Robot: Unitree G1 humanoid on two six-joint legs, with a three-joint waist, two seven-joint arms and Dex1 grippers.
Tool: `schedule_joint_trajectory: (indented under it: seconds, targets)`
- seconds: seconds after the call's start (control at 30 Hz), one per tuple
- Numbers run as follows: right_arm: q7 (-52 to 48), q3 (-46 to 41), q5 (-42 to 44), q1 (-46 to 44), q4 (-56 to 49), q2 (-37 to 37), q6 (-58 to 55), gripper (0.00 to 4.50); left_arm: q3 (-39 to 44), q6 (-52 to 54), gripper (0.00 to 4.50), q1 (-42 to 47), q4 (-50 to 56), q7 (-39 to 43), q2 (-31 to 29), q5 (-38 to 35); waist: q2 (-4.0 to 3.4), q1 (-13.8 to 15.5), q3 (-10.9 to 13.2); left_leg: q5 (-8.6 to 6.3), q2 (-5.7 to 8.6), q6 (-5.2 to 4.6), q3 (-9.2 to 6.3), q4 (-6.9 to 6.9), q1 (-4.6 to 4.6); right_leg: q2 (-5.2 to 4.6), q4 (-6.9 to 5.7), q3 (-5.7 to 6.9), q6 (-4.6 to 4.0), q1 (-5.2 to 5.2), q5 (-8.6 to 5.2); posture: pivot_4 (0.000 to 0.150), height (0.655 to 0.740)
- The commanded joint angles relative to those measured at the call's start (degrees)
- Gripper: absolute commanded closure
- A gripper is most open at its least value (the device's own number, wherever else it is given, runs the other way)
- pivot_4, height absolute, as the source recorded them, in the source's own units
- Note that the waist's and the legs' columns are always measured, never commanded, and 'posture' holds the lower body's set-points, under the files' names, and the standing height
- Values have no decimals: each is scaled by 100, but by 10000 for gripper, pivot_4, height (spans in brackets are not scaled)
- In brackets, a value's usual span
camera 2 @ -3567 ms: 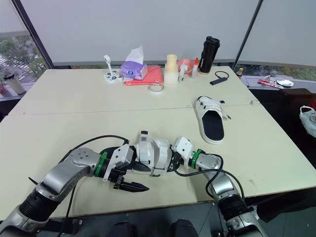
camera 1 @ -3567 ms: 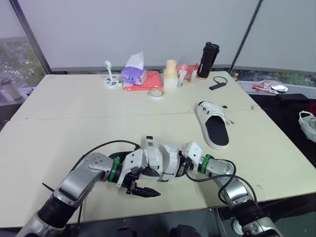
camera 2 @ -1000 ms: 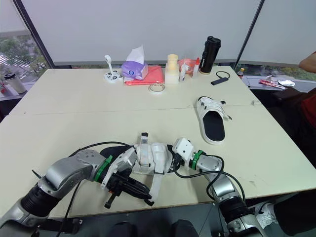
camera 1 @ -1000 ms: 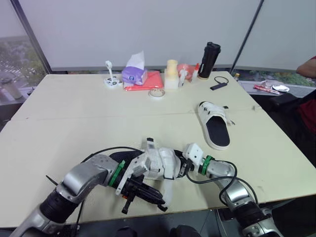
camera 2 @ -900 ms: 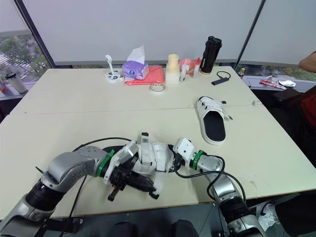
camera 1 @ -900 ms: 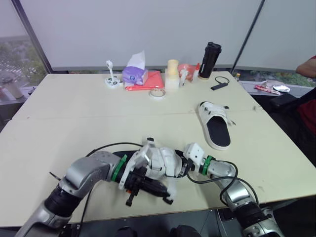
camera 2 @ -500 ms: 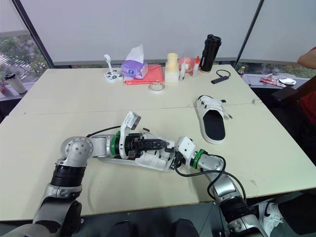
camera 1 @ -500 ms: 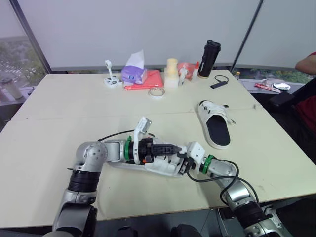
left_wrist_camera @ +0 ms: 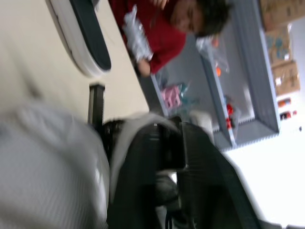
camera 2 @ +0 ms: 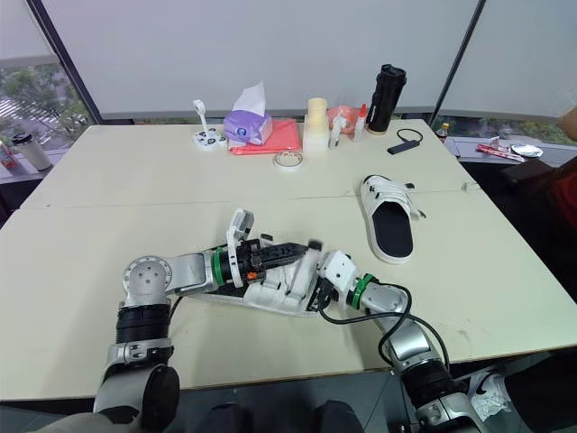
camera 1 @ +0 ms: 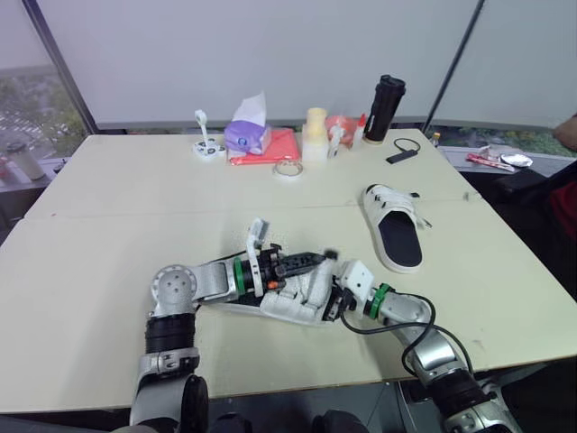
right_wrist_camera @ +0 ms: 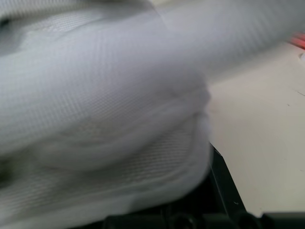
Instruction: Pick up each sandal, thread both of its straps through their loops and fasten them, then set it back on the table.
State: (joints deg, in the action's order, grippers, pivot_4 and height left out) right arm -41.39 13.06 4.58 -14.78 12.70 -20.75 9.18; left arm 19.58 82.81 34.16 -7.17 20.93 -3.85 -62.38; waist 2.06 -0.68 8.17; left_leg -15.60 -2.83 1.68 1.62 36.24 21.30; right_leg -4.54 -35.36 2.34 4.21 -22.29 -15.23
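A white sandal [camera 1: 302, 296] lies sole down on the cream table [camera 1: 108, 234], near the front edge. My left gripper [camera 1: 313, 259] reaches across it from the left, shut on the sandal's strap, whose grey end [camera 1: 329, 255] sticks out past the fingertips. My right gripper [camera 1: 337, 303] presses against the sandal's right end, shut on it. The right wrist view has white mesh [right_wrist_camera: 95, 95] up close. A second white sandal with a black footbed [camera 1: 394, 236] lies flat further back on the right, apart from both grippers.
Along the table's far edge stand a purple tissue box [camera 1: 245, 133], a red folder [camera 1: 275, 146], a tape roll [camera 1: 288, 170], a cream bottle [camera 1: 313, 135] and a black flask [camera 1: 383, 96]. A person in red [left_wrist_camera: 157, 28] is beyond the table's right side.
My left arm swung up and is held above the table, its gripper now pointing right over the sandal. The sandal has come down onto the table. The right arm has hardly moved.
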Motion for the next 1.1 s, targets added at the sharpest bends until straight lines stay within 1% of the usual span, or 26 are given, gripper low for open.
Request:
schedule_joint_trajectory:
  seconds: [0.03,0.1,0.13,0.2,0.23,0.27,0.3,0.37,0.4,0.43,0.47,0.53,0.6,0.67,0.97,1.07,1.1]
  targets:
    - [45,166,-335,301,629,-63,-330,45000,152,-39,14694,119,34,-66,-6,-194,4,1,-3,0,0,0,0,0,0,0,0,0,0,1,0,1500,7400]
    - [42,164,-332,294,637,-63,-333,45000,115,-47,4680,142,84,26,-95,-189,7,2,-4,1,0,2,0,1,0,-1,1,1,-1,1,0,1500,7400]
    - [42,162,-332,292,640,-63,-334,45000,86,-71,513,151,111,72,-148,-169,7,2,-4,1,0,2,0,1,0,-1,1,1,-1,2,0,1500,7400]
    - [46,157,-333,292,642,-63,-333,45000,-71,-194,513,157,228,298,-331,-63,6,0,-4,1,1,2,0,0,-1,-2,1,2,-2,2,0,1500,7400]
    - [50,155,-333,294,642,-63,-334,45000,-260,-343,513,150,360,538,-502,47,5,-1,-5,1,1,3,-1,-1,-1,-2,1,2,-2,1,0,1500,7400]
    - [49,150,-330,299,640,-69,-334,45000,-639,-690,513,126,599,927,-780,330,6,-1,-4,1,1,3,-1,-2,-1,-2,1,2,-2,1,0,1500,7400]
    - [49,148,-328,304,638,-74,-335,45000,-1072,-1168,513,105,866,1421,-1097,679,6,-2,-3,1,1,5,-1,-3,1,-2,1,2,-3,-2,-1,1500,7400]
    - [40,146,-323,304,638,-83,-341,45000,-2168,-2618,513,161,1399,2792,-1968,1712,2,-3,-2,6,1,16,0,-8,2,-4,4,2,-5,-4,-1,1500,7400]
    - [36,145,-322,302,644,-85,-340,45000,-2532,-3166,513,185,1481,3252,-2252,2088,-3,-2,-4,9,1,23,3,-10,2,-6,5,2,-8,-8,0,1500,7400]
    - [32,144,-321,300,648,-86,-339,45000,-2751,-3529,513,196,1481,3537,-2418,2321,-10,6,-9,11,0,28,3,-15,2,-8,14,3,-14,-7,3,1500,7400]
    - [30,146,-323,289,662,-82,-334,45000,-3043,-4045,513,197,1394,3828,-2586,2701,-15,11,-13,11,-1,29,3,-15,2,-14,19,3,-17,-4,4,1500,7400]
    - [32,153,-325,261,684,-71,-331,45000,-3425,-4801,513,205,1230,4275,-2767,3224,-20,8,-15,11,-3,29,3,-13,2,-34,26,-2,-20,-8,5,1500,7400]
    - [33,156,-327,239,694,-61,-333,45000,-3577,-5176,513,233,1103,4567,-2797,3427,-19,5,-14,11,-5,28,8,-14,9,-55,27,-3,-21,-10,5,1500,7400]
    - [42,150,-326,237,700,-56,-328,45000,-3611,-5261,513,283,1025,4717,-2729,3451,-18,-11,-15,11,-5,27,12,-14,14,-59,28,-4,-21,-15,5,1500,7400]
    - [56,137,-327,302,650,-71,-345,45000,-3700,-5378,513,470,623,4680,-2111,3702,-15,4,-15,11,-2,23,12,-12,15,-44,28,-1,-17,-14,5,1500,7400]
    - [66,129,-324,282,648,-66,-355,45000,-3716,-5420,8767,494,504,4725,-1966,3788,-13,-1,-15,11,7,22,12,-10,15,-36,28,4,-16,-13,5,1500,7400]
    - [70,128,-324,284,643,-65,-355,45000,-3707,-5424,13716,509,456,4706,-1914,3810,-13,0,-15,11,8,22,12,-10,15,-35,28,4,-16,-13,5,1500,7400]
